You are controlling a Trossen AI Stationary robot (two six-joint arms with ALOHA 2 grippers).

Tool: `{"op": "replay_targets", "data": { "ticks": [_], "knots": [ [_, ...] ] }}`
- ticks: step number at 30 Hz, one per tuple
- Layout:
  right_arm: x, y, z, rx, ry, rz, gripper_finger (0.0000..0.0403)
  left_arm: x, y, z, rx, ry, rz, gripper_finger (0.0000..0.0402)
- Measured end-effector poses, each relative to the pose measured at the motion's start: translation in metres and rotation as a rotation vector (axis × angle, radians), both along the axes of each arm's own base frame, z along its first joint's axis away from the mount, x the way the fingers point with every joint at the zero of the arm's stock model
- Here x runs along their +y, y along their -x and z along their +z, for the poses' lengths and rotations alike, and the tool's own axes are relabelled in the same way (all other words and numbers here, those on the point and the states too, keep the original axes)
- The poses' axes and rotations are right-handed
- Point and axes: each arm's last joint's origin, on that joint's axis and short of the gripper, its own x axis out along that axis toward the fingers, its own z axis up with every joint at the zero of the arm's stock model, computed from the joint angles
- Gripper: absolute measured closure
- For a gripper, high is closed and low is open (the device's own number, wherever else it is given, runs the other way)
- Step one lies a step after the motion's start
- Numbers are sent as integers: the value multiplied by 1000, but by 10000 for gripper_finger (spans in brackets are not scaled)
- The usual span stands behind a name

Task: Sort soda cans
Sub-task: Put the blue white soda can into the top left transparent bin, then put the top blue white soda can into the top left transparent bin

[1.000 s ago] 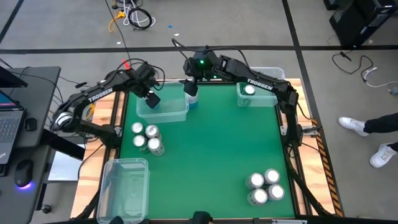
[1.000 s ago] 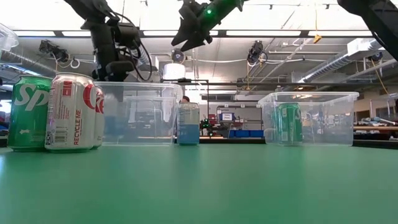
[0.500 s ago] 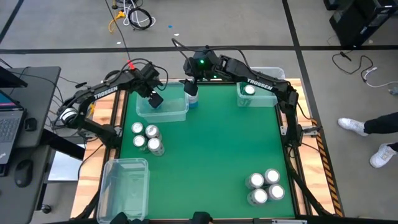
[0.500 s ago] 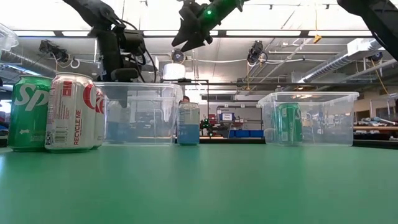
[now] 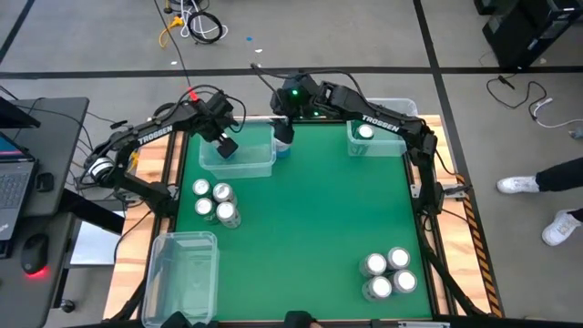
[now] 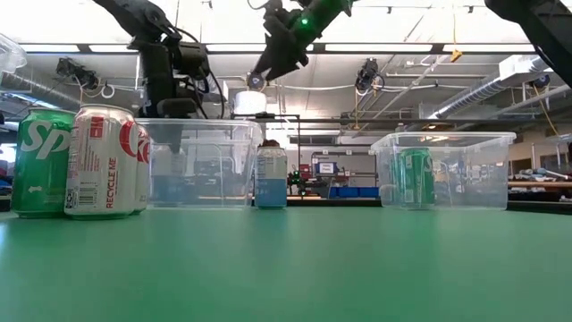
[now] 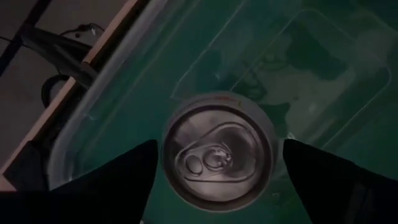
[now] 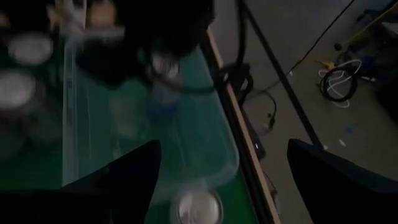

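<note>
My left gripper (image 5: 224, 146) hangs open inside the clear bin (image 5: 248, 169) at the far left. Its fingers stand on either side of an upright silver-topped soda can (image 7: 217, 155), and a narrow gap shows on each side. My right gripper (image 5: 283, 116) is open and hovers above another soda can (image 5: 282, 138), which stands upright on the table (image 5: 310, 219) between the two far bins. The far-right bin (image 5: 393, 150) holds a green can (image 5: 365, 132), standing upright.
Several cans (image 5: 211, 202) stand grouped at the table's left, and several more (image 5: 387, 273) at the near right. Another clear bin (image 5: 182, 273) sits at the near left corner. The green middle of the table is open. A person's feet (image 5: 524, 185) show beyond the right edge.
My right gripper has tipped its fingers down a little above the can at the far edge, staying in place.
</note>
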Motion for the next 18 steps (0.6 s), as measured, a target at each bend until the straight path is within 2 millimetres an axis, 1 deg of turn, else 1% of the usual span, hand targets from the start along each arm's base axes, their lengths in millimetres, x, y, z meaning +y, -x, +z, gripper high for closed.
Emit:
{"op": "replay_targets", "data": {
  "ticks": [5, 11, 13, 15, 18],
  "knots": [
    [1, 5, -5, 113, 73, -21, 68, 2, -2, 18, -21, -19, -1, 58],
    [5, 8, -9, 175, 59, 21, 68, 1, -1, 48, -60, -60, -14, 70],
    [4, 7, -13, 192, 77, 5, 69, -2, 1, 59, -96, -98, -25, 78],
    [-3, 9, -20, 205, 56, -1, 72, -6, 4, 67, -151, -138, -57, 90],
    [-16, 14, -32, 184, -57, 32, 78, -15, 12, 81, -310, -193, -122, 118]
  ]
}}
